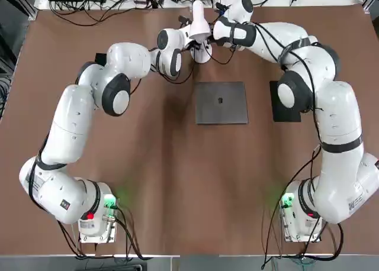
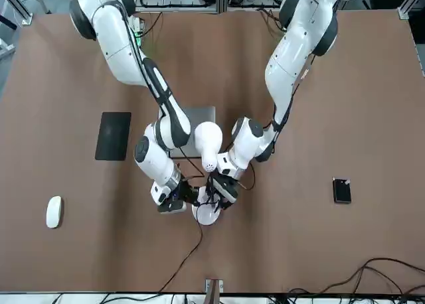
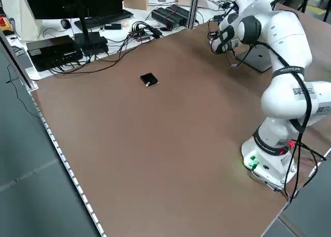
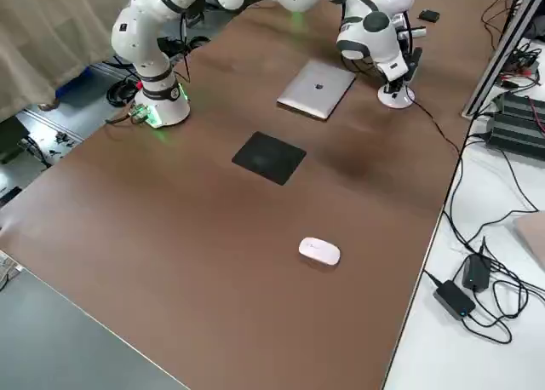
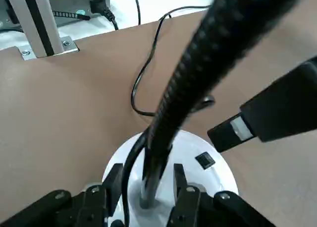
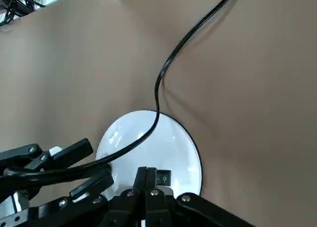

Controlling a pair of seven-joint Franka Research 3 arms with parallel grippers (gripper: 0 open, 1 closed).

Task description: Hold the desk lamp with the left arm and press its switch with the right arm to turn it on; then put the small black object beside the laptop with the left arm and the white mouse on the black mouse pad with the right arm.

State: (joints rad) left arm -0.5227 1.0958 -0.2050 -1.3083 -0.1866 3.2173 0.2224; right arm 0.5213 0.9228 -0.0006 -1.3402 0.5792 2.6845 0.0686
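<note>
Before you, a brown tabletop [image 1: 160,158] carries a grey laptop [image 1: 221,103], a matte black pad [image 1: 285,103], a white mouse [image 4: 319,251], a black block [image 2: 342,191] and a lamp with a white base [image 6: 148,152].

Both arms reach in over the worktop's far middle, wrists nearly meeting. Left gripper [image 5: 147,180] low, jaws apart, pointing down; right gripper [image 6: 146,175] just beside it, jaws shut.
</note>
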